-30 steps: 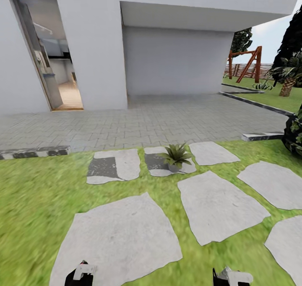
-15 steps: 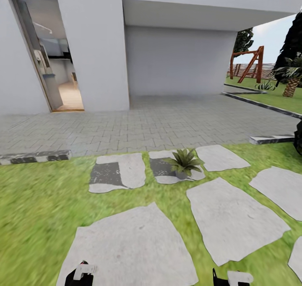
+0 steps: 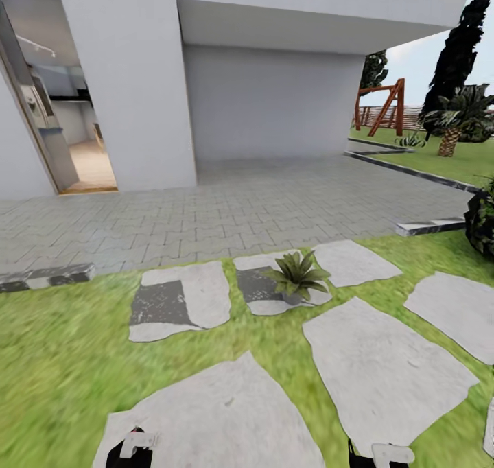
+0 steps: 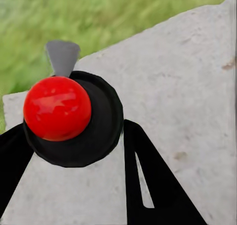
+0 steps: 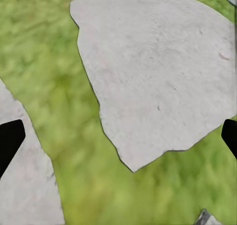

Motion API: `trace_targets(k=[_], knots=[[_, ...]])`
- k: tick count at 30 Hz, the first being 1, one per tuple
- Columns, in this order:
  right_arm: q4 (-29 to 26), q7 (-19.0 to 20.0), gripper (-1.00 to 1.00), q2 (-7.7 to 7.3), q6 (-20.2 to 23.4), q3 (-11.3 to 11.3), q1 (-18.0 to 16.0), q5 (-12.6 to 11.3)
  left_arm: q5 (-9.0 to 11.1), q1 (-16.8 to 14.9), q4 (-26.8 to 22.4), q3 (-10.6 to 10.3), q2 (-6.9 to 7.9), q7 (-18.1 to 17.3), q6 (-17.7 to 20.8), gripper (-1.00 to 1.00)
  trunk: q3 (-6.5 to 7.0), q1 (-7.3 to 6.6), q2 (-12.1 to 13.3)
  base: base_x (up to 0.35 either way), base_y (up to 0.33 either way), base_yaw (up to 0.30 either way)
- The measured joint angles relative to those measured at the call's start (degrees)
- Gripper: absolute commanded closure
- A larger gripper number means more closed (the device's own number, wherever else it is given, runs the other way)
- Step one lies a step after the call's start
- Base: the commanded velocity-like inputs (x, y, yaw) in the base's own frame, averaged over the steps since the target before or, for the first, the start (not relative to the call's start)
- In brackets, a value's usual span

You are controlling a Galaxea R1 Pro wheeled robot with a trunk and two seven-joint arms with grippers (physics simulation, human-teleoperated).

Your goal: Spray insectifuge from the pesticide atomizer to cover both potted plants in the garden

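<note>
Head view: one potted plant (image 3: 297,278) stands on a small stepping stone (image 3: 264,296) in the lawn (image 3: 55,358), just short of the paved driveway (image 3: 240,207) and house wall (image 3: 137,77). The left gripper (image 3: 134,447) and right gripper (image 3: 381,454) sit low, well apart from it. In the right wrist view the fingertips (image 5: 10,141) stand spread and empty; the left gripper's fingers are closed on a red-topped black thing. Judged stage: approach; picking up is done and spraying remains.

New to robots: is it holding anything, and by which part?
The left gripper seems to pinch a red-topped black thing by its black sides; the right gripper, open, holds nothing.
</note>
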Motion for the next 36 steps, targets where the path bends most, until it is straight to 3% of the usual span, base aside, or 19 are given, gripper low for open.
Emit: trace_targets(k=[12, 25, 36], knots=[[0.0, 0.0, -1.00, 1.19, -0.1, 0.0, 0.0, 0.0, 0.0, 0.0, 0.0, 0.0, -0.02, 0.0, 0.0, 1.00, 0.03, 0.00, 0.0, 0.303, 0.090, -0.290], [0.0, 0.0, -1.00, 1.32, -0.1, -0.1, 0.0, 0.1, 0.1, 0.0, 0.0, 0.0, 0.03, -0.1, 0.0, 1.00, 0.03, 0.00, 0.0, 0.303, 0.002, -0.023], [0.0, 0.1, -1.00, 1.32, -0.1, -0.1, 0.0, 0.1, 0.1, 0.0, 0.0, 0.0, 0.02, -0.1, 0.0, 1.00, 0.03, 0.00, 0.0, 0.325, 0.000, -0.257]])
